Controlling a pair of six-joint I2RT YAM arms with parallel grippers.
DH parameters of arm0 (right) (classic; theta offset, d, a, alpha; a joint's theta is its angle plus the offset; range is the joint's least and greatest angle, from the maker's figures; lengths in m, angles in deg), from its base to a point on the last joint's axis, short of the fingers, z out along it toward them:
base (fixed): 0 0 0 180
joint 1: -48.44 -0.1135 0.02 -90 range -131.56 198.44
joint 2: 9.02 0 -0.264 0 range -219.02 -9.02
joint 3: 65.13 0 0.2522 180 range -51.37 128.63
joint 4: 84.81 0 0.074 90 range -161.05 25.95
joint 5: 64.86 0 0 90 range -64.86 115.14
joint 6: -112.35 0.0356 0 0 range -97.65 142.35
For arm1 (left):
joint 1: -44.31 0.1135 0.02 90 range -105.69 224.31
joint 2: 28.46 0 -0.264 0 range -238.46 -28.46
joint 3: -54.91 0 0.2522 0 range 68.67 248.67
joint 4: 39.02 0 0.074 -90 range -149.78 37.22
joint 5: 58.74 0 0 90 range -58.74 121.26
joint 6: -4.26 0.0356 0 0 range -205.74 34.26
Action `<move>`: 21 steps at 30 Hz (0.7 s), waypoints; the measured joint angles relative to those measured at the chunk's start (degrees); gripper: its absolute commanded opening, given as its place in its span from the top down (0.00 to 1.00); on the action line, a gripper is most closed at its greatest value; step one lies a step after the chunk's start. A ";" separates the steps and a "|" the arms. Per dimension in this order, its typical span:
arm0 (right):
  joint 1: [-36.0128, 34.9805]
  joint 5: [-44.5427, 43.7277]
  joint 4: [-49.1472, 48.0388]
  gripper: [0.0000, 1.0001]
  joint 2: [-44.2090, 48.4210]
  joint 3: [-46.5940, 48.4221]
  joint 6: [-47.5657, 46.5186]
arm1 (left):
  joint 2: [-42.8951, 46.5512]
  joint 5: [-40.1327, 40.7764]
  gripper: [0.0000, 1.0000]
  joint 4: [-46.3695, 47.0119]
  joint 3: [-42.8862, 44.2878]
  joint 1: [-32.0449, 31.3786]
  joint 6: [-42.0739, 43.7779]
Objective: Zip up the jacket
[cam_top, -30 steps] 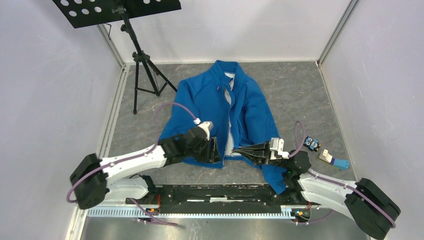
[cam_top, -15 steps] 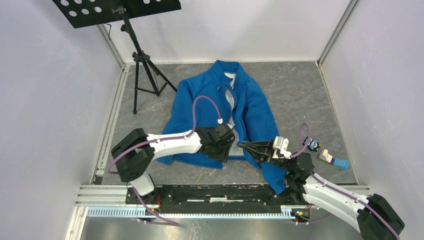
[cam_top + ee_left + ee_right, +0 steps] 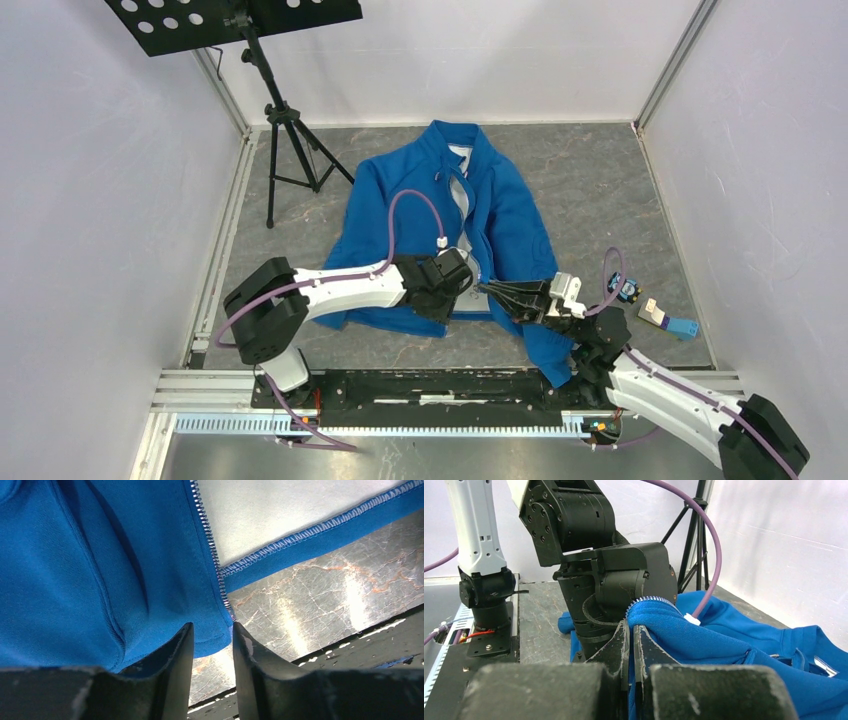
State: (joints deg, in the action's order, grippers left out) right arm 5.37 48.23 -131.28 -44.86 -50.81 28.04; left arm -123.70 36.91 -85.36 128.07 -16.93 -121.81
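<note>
The bright blue jacket (image 3: 420,200) lies flat on the floor, collar at the far end, its front open with white lining (image 3: 280,515) showing. My left gripper (image 3: 462,288) hovers low over the bottom hem by the zipper. In the left wrist view the left gripper (image 3: 211,632) is open with a narrow gap, and the hem corner of the left panel with the end of the zipper teeth (image 3: 220,587) lies right at its tips. My right gripper (image 3: 630,627) is shut on the lifted edge of the right panel (image 3: 704,635), zipper teeth (image 3: 644,601) just above its tips. It shows in the top view (image 3: 492,292) too.
A black music stand on a tripod (image 3: 285,130) stands at the back left. Two small objects (image 3: 625,288) (image 3: 668,320) lie on the floor at the right. The black mounting rail (image 3: 420,385) runs along the near edge. White walls enclose three sides.
My left arm has turned and come lower over the hem at the zipper and then settled. My right gripper has kept its hold on the jacket edge and shifted slightly right.
</note>
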 measured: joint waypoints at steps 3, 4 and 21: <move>0.00 -0.74 0.92 1.00 0.94 0.00 0.00 | 0.39 -0.04 0.63 0.76 -0.35 0.02 0.00; 0.00 -1.14 1.40 1.00 1.42 0.00 0.00 | 0.57 -0.09 0.63 1.53 -0.94 0.02 0.00; 0.00 -4.15 3.82 1.00 4.81 0.00 -0.02 | -0.76 1.40 0.61 4.94 -2.58 0.04 0.00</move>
State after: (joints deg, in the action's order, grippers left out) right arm 5.37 44.08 -127.45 -40.05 -50.81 28.02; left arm -124.47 38.31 -80.42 125.49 -16.88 -121.81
